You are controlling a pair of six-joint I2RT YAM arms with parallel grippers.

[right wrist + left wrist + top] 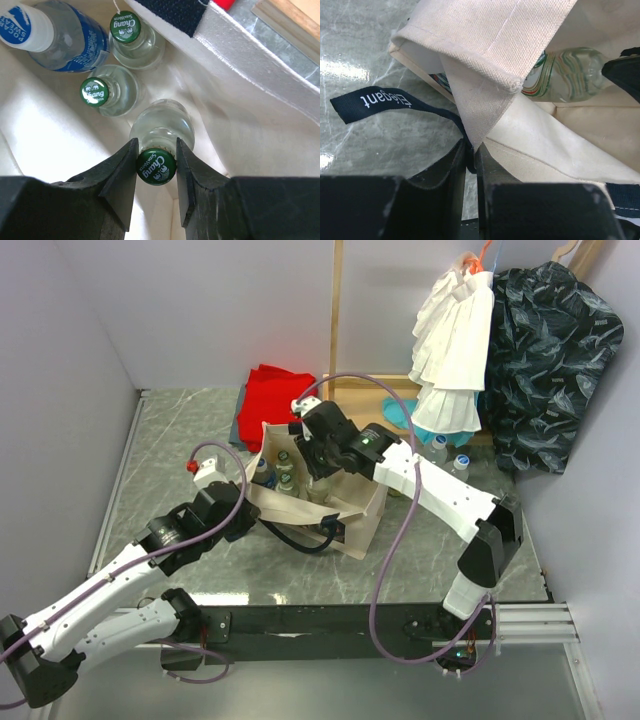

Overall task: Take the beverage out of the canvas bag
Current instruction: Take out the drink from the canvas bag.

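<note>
- At the near edge of the bench (180, 440) we see both arm bases. The left arm (120, 580) reaches forward and to the right, toward the canvas bag (345, 510).
- The left jaws are clamped on the canvas bag at its near-left rim. A folded corner of canvas sits pinched between them, and a navy strap (375, 102) printed "Elegant" runs into the same gap, its free end hanging above the bench.
- The canvas bag stands mid-bench with its mouth facing up and its left rim sagging low toward the left arm. A dark handle loop (300, 538) hangs from its near rim, above the bench.
- The right arm (440, 490) comes in from the right and bends over the bag, so the right jaws point down into the mouth.
- The right jaws are closed on the beverage (156, 167), a clear glass bottle gripped at its green cap, one jaw on each side. It stands upright inside the bag.
- Just to the left of it in the bag we see two more green-capped bottles (95, 91) and a blue-labelled bottle (30, 25) with a white cap.
- Behind the bag lies a red cloth (275, 390). At the far right hang a white garment (455, 350) and a dark patterned garment (550, 350).
</note>
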